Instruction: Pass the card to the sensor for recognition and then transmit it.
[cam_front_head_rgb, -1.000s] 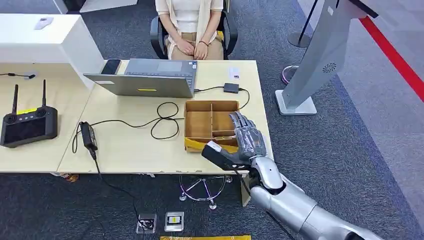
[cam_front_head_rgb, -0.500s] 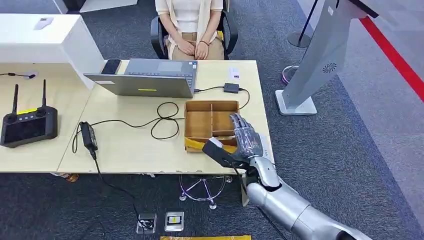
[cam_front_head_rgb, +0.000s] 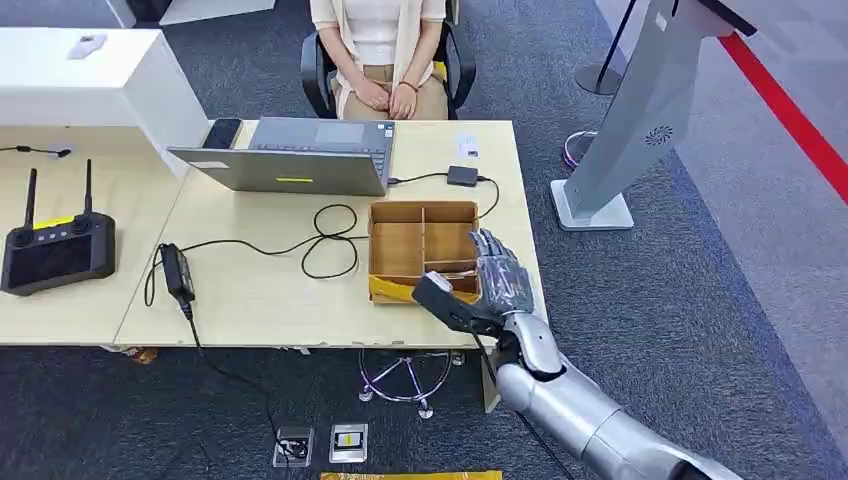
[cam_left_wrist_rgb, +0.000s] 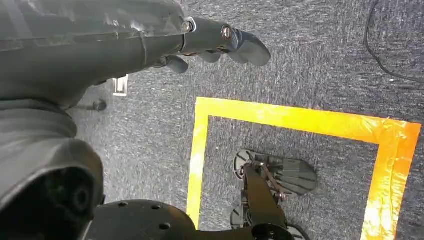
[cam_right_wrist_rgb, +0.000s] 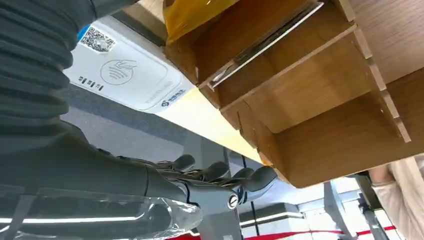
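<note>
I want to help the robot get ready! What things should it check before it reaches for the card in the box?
1. Right hand holds nothing, fingers apart: ok.
2. Right hand is at the wooden box: ok, at its near right corner.
3. Card is in the box: ok, a thin card leans in one compartment.
4. Sensor pad is close by: ok, white pad beside the box.
5. Left hand out of the way: ok, hanging over the floor.
6. Fingers touching the card: not ok.

right hand (cam_front_head_rgb: 490, 285) has edged to the right, away from the wooden tray (cam_front_head_rgb: 400, 245).
</note>
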